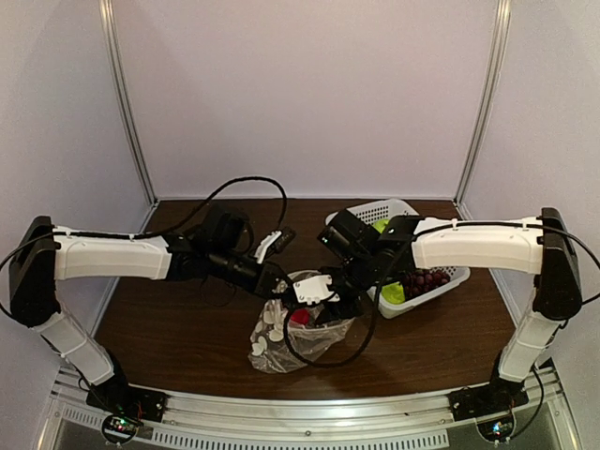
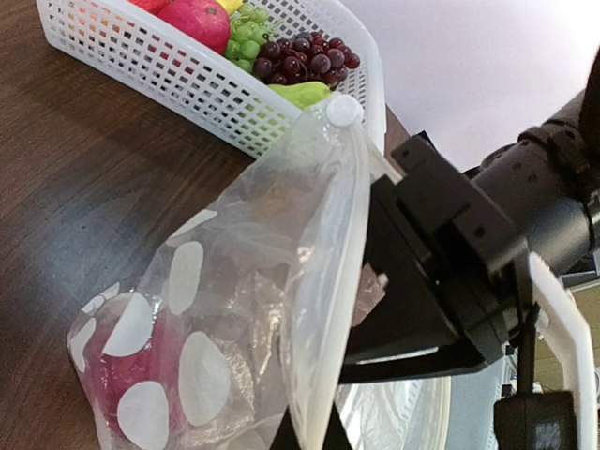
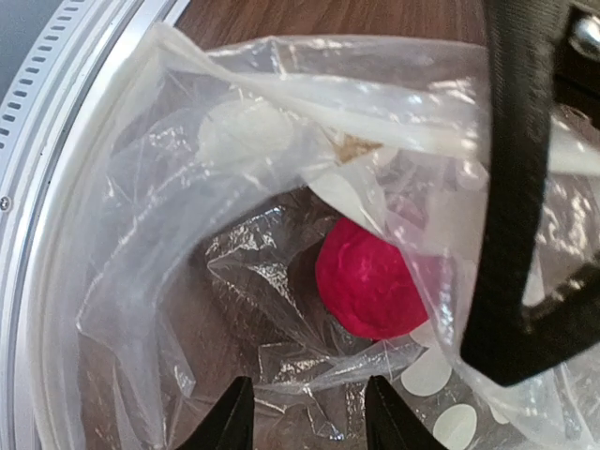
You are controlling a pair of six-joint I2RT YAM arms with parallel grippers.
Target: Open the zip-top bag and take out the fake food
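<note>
The zip-top bag (image 1: pixel 281 336), clear with white dots, stands on the table between the arms with its mouth open. My left gripper (image 1: pixel 298 289) is shut on the bag's zip strip (image 2: pixel 323 309), which runs up between its fingertips (image 2: pixel 314 439). My right gripper (image 3: pixel 307 412) is open and points down into the bag's mouth, above a red fruit (image 3: pixel 370 277) lying at the bottom. The red fruit shows through the plastic in the left wrist view (image 2: pixel 117 375) and in the top view (image 1: pixel 300 317). My right gripper's black body (image 2: pixel 450 272) sits close beside the bag.
A white perforated basket (image 1: pixel 452 277) stands at the right rear. It holds dark purple grapes (image 2: pixel 305 56), a red fruit (image 2: pixel 202 19), green grapes (image 2: pixel 246 37) and a green piece (image 2: pixel 300 92). Black cables loop over the table. The metal front rail (image 3: pixel 56 103) is close.
</note>
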